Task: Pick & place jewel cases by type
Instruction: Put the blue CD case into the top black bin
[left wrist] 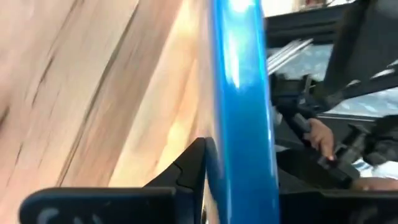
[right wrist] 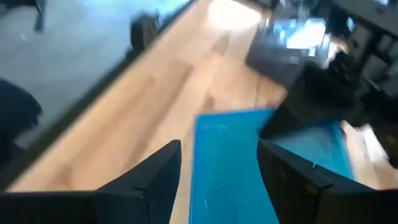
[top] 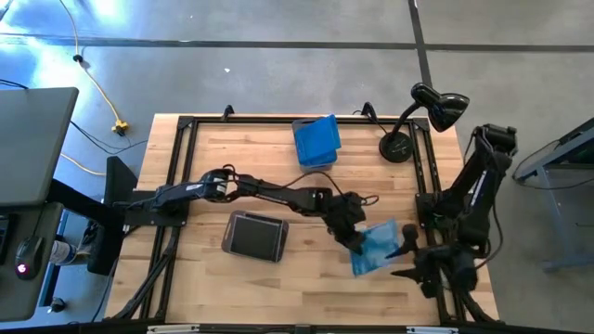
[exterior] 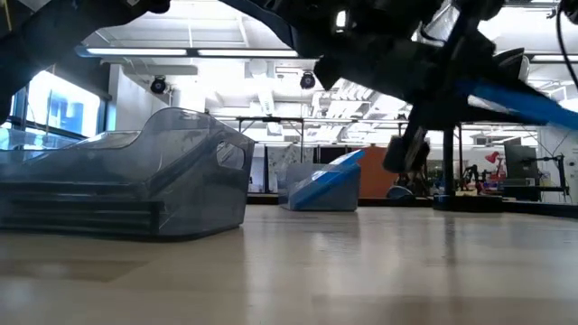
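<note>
Two end effectors at one blue case (top: 376, 249), left (top: 355, 243) clamping edge, right (top: 406, 249) open.

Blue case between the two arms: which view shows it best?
The high view: the blue case shows whole, between the left gripper and right gripper. The right wrist view shows its face; the left wrist view only its edge; the low view a raised blue strip.

near left: smoky-grey tub (exterior: 135, 176) on the table (exterior: 289, 271) | farther back: tub holding blue cases (exterior: 323, 188) | upper right: blue jewel case (exterior: 524, 101) tilted, off the table, among dark arm parts
</note>
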### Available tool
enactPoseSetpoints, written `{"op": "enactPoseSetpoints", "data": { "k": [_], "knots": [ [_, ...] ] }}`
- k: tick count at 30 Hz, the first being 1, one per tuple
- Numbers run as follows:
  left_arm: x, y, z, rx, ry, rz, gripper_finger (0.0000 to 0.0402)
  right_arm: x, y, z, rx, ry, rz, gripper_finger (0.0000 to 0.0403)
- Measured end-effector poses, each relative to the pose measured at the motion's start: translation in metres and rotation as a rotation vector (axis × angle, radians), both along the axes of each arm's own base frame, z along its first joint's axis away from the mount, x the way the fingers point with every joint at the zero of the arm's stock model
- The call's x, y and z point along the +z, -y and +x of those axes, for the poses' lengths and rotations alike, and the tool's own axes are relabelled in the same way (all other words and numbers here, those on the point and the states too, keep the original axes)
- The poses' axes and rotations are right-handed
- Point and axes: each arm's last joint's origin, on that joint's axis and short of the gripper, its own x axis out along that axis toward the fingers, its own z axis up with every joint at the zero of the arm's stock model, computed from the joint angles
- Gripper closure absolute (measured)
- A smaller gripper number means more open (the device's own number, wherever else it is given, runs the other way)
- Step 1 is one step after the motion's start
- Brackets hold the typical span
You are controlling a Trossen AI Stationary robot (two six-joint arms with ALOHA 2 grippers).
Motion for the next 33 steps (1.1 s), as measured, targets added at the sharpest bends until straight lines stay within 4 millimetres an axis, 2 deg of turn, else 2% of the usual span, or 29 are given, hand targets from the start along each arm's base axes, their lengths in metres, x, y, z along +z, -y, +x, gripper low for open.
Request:
{"op": "enactPoseSetpoints", "data": {
  "k": [7,21,29,33],
  "knots": [
    [0.021,-0.031,-0.004,0.007,0.052,0.037,0.0345,0.012,-0.011,-0.018,0.081,0.144,-0.011,0.0222],
    [0.065,-0.094,-0.016,0.06,0.2,0.164,0.0349,0.015,-0.013,-0.019,0.079,0.181,-0.022,0.0271],
    [0.108,-0.13,-0.039,0.124,0.262,0.258,0.0373,0.015,-0.013,-0.019,0.084,0.177,-0.02,0.029],
    [0.128,-0.149,-0.06,0.214,0.202,0.369,0.0375,0.015,-0.013,-0.019,0.084,0.175,-0.019,0.0291]
  ]
}}
